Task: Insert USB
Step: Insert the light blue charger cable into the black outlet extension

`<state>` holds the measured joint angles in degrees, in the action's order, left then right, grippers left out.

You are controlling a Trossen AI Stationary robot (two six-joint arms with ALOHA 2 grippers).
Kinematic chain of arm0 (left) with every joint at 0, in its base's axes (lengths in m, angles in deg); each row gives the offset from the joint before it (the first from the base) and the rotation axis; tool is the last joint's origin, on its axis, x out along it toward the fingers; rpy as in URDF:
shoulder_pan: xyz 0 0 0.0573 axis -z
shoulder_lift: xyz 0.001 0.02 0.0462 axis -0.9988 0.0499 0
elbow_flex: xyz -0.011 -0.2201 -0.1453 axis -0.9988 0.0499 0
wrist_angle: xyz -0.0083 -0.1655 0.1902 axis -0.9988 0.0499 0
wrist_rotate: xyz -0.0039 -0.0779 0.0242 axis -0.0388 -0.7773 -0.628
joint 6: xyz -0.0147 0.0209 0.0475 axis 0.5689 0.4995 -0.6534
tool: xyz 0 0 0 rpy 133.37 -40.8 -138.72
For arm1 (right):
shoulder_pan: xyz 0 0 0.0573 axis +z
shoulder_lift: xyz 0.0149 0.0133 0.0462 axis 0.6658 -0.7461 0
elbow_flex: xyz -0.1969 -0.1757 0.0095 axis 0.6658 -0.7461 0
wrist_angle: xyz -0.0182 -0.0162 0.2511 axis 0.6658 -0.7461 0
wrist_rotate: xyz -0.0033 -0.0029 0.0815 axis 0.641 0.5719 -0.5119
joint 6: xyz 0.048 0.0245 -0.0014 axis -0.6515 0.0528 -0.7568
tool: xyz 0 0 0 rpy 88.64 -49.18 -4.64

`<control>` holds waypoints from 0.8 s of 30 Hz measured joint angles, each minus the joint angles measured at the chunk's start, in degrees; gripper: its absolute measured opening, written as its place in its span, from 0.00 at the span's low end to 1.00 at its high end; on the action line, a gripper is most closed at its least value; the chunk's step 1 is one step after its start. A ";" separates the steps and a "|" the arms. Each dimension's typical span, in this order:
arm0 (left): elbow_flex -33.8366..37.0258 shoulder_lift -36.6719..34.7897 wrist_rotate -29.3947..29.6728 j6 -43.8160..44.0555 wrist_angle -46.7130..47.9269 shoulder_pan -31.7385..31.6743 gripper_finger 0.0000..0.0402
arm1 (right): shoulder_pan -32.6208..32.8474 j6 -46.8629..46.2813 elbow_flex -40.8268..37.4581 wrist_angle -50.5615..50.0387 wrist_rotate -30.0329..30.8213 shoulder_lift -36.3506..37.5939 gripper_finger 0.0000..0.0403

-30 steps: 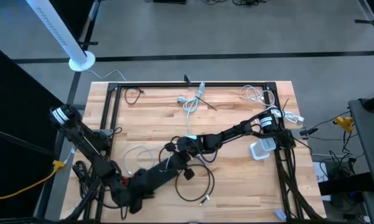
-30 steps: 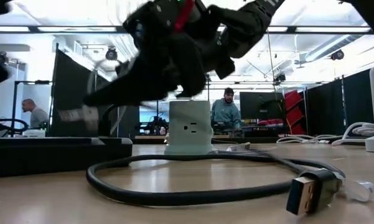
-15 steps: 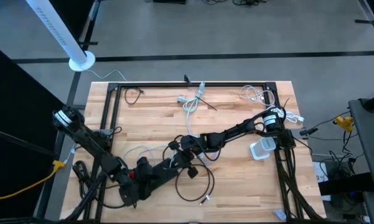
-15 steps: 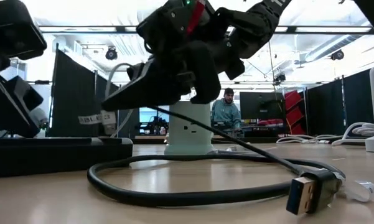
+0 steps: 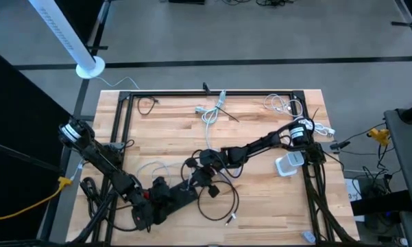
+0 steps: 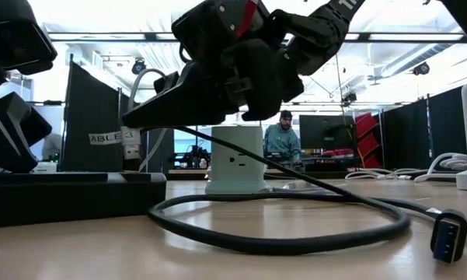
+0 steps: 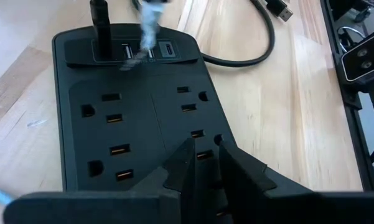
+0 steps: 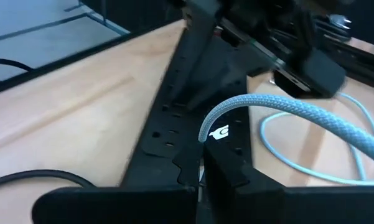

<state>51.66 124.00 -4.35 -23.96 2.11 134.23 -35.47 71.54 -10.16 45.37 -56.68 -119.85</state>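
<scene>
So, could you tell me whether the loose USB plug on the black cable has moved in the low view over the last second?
Yes. The USB plug has slid toward the picture's right edge, away from the white power cube, which stayed put.

— What can we not see well here?

— From above, the left gripper (image 5: pixel 180 194) and the black power strip (image 5: pixel 166 201) melt into one dark lump, so we cannot tell them apart. Their own camera cuts off the strip's near end under the fingers (image 7: pixel 179 167).

— And the plug?

— The right gripper (image 8: pixel 202 163) covers the end of the grey braided cable (image 8: pixel 280 115), so we cannot see its plug. In the left wrist view, that cable (image 7: pixel 148 22) is a blur just over the USB ports (image 7: pixel 144 51).
</scene>
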 joint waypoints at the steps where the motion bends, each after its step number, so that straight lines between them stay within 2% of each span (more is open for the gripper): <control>1: 0.00 -0.05 -0.02 0.02 0.00 0.00 0.16 | 0.04 -0.25 -0.20 0.18 -0.10 -0.01 0.00; 14: 0.09 0.00 -0.13 -0.03 0.34 0.00 0.16 | 0.65 -1.86 -2.11 6.77 0.12 -1.95 0.00; 24: 0.13 0.00 -0.37 0.45 0.44 0.09 0.16 | 0.84 -2.23 -1.87 5.92 2.60 -2.32 0.00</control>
<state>51.79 124.00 -4.72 -23.51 2.54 134.32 -34.63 69.30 -12.03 51.29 -54.09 -122.16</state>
